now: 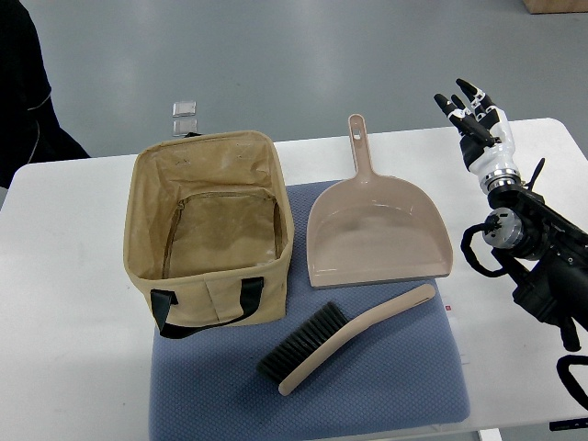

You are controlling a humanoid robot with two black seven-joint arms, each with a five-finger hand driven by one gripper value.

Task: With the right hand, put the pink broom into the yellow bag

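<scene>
Pink broom point(349, 336) — dark bristles, curved handle — lies flat, untouched.

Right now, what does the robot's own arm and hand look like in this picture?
Only the right arm shows. The right hand has black fingers with white segments and a white wrist cuff. Behind it sits a silver metal ring, then a black forearm with a round grey joint and looping black cables.
</scene>
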